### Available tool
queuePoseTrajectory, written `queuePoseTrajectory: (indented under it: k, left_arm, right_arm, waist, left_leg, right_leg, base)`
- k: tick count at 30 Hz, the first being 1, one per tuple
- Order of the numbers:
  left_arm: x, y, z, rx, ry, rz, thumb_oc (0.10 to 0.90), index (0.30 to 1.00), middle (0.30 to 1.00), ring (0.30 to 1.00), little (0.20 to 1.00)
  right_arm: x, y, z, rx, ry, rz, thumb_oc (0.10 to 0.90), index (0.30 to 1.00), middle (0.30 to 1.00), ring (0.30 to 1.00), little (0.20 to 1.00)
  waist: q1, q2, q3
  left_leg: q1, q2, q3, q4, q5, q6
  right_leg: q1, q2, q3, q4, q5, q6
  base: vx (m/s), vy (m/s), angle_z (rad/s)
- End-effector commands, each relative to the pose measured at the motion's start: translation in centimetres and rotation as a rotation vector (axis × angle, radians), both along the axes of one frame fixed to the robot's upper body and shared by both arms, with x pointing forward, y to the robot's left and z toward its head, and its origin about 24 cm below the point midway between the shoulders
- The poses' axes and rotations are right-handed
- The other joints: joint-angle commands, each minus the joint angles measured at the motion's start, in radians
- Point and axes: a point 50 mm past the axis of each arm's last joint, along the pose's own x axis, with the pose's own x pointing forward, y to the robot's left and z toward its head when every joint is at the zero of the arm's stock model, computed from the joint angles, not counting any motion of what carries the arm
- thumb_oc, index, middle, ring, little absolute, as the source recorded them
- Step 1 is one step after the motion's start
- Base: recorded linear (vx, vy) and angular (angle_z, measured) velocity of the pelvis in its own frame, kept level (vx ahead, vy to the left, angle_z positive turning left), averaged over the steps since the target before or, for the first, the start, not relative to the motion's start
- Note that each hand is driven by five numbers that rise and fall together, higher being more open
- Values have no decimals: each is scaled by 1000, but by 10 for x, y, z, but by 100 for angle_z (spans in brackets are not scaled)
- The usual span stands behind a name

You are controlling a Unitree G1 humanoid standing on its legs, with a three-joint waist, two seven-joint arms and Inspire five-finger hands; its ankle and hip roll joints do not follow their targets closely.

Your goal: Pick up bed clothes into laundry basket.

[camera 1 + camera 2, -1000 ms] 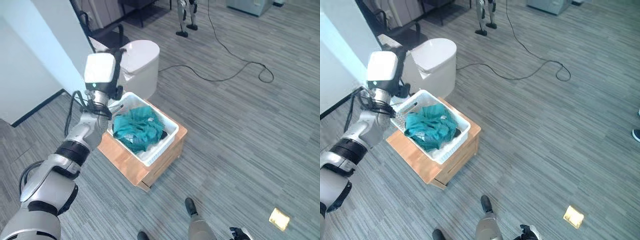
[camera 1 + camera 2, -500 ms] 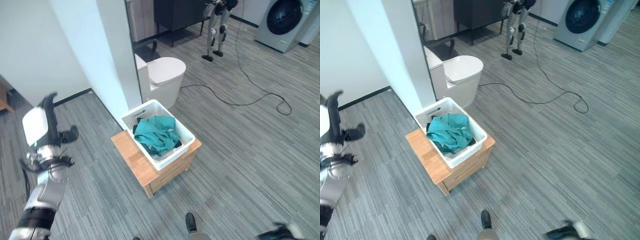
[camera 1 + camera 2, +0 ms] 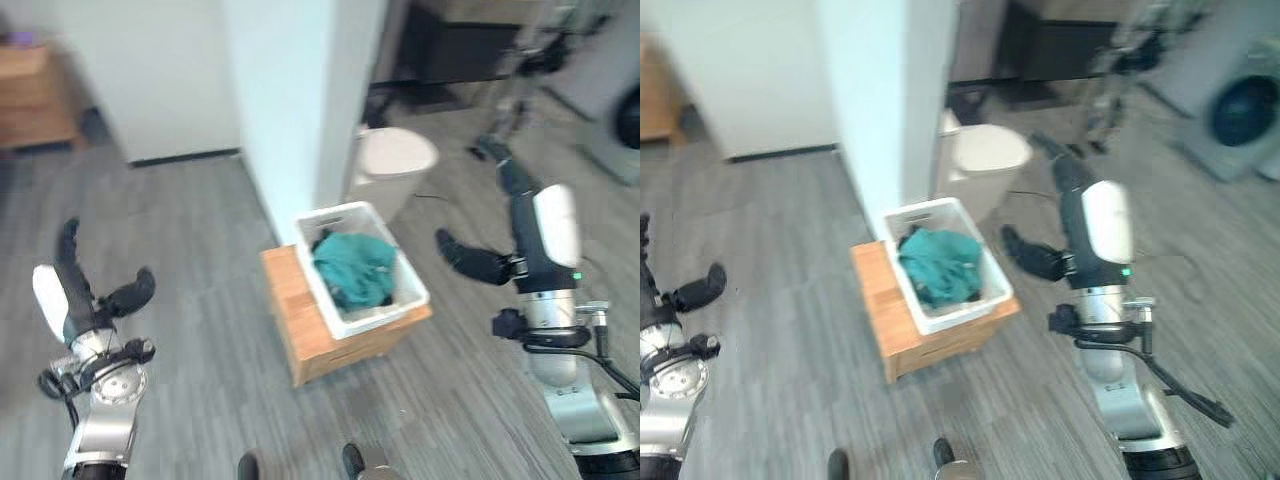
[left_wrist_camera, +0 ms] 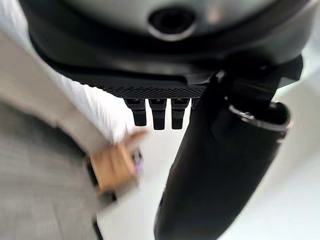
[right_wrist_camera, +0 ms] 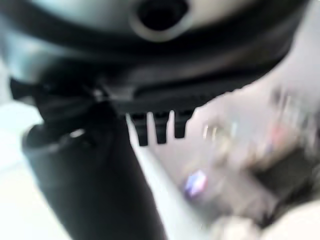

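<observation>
Basket (image 3: 352, 275) holds teal bed clothes (image 3: 352, 268); left hand (image 3: 75, 295) and right hand (image 3: 520, 235) fingers spread wide, empty.

Bright, even room light across the head views, and the far background is smeared.
The white pillar (image 3: 300, 100) glows palest of all, nearly washed out, while the grey floor (image 3: 200, 250) takes soft light with no hard shadow edges; a faint dark patch sits just under the wooden stand (image 3: 290, 330). The far corner behind the laundry basket (image 3: 345, 318) goes dim and streaky. In the wrist views the left hand (image 4: 210, 165) and right hand (image 5: 90, 175) loom as near-black bulk against a pale, bright backdrop, with small glints on the thumbs and the background out of focus.
</observation>
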Motion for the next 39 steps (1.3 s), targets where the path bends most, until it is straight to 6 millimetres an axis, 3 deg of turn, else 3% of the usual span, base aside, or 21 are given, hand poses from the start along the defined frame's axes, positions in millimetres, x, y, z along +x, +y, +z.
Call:
queuePoseTrajectory:
  k: [1,7,8,9,10,11,13,15,17,19,22,23,25,26,27,28,29,30,32,34,39]
  left_arm:
    - [0,-4,61,121,-288,-116,800,900,900,900,900]
    - [5,-35,56,-17,-303,-364,800,900,900,900,900]
    - [7,-43,55,-52,-313,-414,800,900,900,900,900]
    - [12,-54,56,-118,-331,-499,800,900,900,900,900]
    - [13,-54,57,-119,-332,-499,800,900,900,900,900]
    - [15,-59,54,-163,-308,-570,800,900,900,900,900]
    - [15,-57,46,-168,-242,-597,800,900,900,900,900]
    - [19,-55,46,-158,-224,-597,800,900,900,900,900]
    - [22,-57,47,-180,-230,-605,800,900,900,900,900]
    - [23,-56,44,-188,-217,-582,800,900,900,900,900]
    - [22,-61,51,-136,-204,-624,800,900,900,900,900]
    - [22,-62,51,-135,-204,-627,800,900,900,900,900]
    - [25,-67,53,-117,-203,-642,800,900,900,900,900]
    - [24,-67,53,-102,-196,-632,800,900,900,900,900]
    - [22,-64,49,-89,-171,-618,800,900,900,900,900]
    - [18,-61,48,-46,-147,-603,800,900,900,900,900]
    - [18,-60,50,-32,-147,-604,800,900,900,900,900]
    - [17,-52,53,22,-147,-548,800,900,900,900,900]
    - [14,-50,52,61,-105,-556,800,900,900,900,900]
    - [8,-45,56,156,-80,-531,800,900,900,900,900]
    - [0,-31,25,113,51,-466,800,900,900,900,900]
  right_arm:
    - [2,32,57,-20,-249,212,800,900,900,900,900]
    - [21,56,62,-30,-194,327,800,900,900,900,900]
    - [25,53,60,-40,-174,309,800,900,900,900,900]
    - [31,46,54,-70,-138,266,800,900,900,900,900]
    - [32,46,54,-70,-140,267,800,900,900,900,900]
    - [37,45,56,-63,-145,229,800,900,900,900,900]
    - [37,45,56,-16,-152,212,800,900,900,900,900]
    - [38,46,55,26,-157,206,800,900,900,900,900]
    - [40,47,56,41,-164,206,800,900,900,900,900]
    - [43,51,55,46,-161,203,800,900,900,900,900]
    - [39,54,47,60,-134,209,800,900,900,900,900]
    - [39,53,47,60,-136,206,800,900,900,900,900]
    - [37,57,42,83,-123,210,800,900,900,900,900]
    - [37,57,37,110,-109,207,800,900,900,900,900]
    - [34,61,32,142,-95,227,800,900,900,900,900]
    - [35,62,26,142,-71,227,800,900,900,900,900]
    - [36,63,26,140,-67,228,800,900,900,900,900]
    - [35,62,24,121,-58,227,800,900,900,900,900]
    - [31,57,20,142,-42,212,800,900,900,900,900]
    - [32,53,18,134,-26,202,800,900,900,900,900]
    - [28,24,10,45,4,75,800,900,900,900,900]
  waist:
    - [12,-32,-77]
    - [110,-34,-42]
    - [112,-35,-23]
    - [80,-46,-2]
    - [81,-46,1]
    - [63,-45,-4]
    - [71,-54,-11]
    - [70,-70,-15]
    - [58,-69,-20]
    - [47,-47,-54]
    - [55,-38,-77]
    - [51,-41,-76]
    - [15,-43,-38]
    - [2,-37,-26]
    - [4,-20,-14]
    - [9,-3,1]
    - [11,-1,4]
    - [10,-6,5]
    - [12,-14,-1]
    - [-8,-30,-12]
    - [-18,-21,-71]
  left_leg:
    - [-9,-58,34,-14,-102,27]
    - [-137,-66,-43,-14,-16,-32]
    - [-172,-55,16,-14,-18,-37]
    - [-150,48,361,-14,-52,-5]
    - [-150,49,363,-14,-48,-5]
    - [-81,144,594,4,-32,-14]
    - [-58,174,577,92,-12,-35]
    - [-82,220,546,203,-39,-56]
    - [-79,251,549,210,-44,-68]
    - [18,274,629,103,-44,-87]
    - [81,179,618,6,-43,-49]
    - [79,172,612,6,-45,-44]
    - [75,119,561,-5,-58,3]
    - [69,112,535,-10,-64,11]
    - [61,107,487,-14,-59,15]
    - [51,77,406,-14,-71,15]
    - [43,72,390,-14,-71,10]
    - [44,65,369,-14,-82,3]
    - [44,61,349,-14,-90,3]
    - [62,61,370,-14,-91,-5]
    - [89,109,405,-14,-81,-23]
  right_leg:
    - [5,78,87,-65,47,2]
    - [81,56,-61,-227,54,-45]
    - [85,41,-117,-243,48,-48]
    - [74,-9,-294,-237,43,-23]
    - [74,-8,-293,-237,46,-23]
    - [75,-49,-465,-229,60,-8]
    - [112,-77,-564,-237,76,-13]
    - [131,-117,-661,-237,81,-24]
    - [143,-131,-715,-239,81,-23]
    - [168,-146,-791,-246,69,-2]
    - [170,-207,-844,-91,78,12]
    - [165,-217,-849,-73,71,18]
    - [29,-256,-756,165,172,35]
    - [-22,-226,-666,221,151,46]
    - [-56,-150,-574,231,100,24]
    - [-96,-60,-431,169,17,4]
    - [-105,-52,-401,113,36,-6]
    - [-101,-63,-377,-2,63,-3]
    - [-66,-85,-380,-79,62,-5]
    - [-45,-103,-367,-130,117,13]
    - [21,-109,-389,-215,149,12]
  base:
    - [-82,-229,103]
    - [-171,-211,89]
    - [-425,-127,159]
    - [-337,-65,195]
    - [-461,-49,284]
    - [-304,-43,268]
    - [-229,-82,240]
    - [-117,-26,192]
    - [-29,45,199]
    - [208,132,189]
    - [216,196,152]
    - [76,101,62]
    - [-9,145,134]
    - [-55,129,170]
    - [62,69,172]
    - [57,-16,159]
    - [143,-130,146]
    - [67,-133,123]
    - [38,-118,137]
    - [75,-171,115]
    - [59,-96,-13]
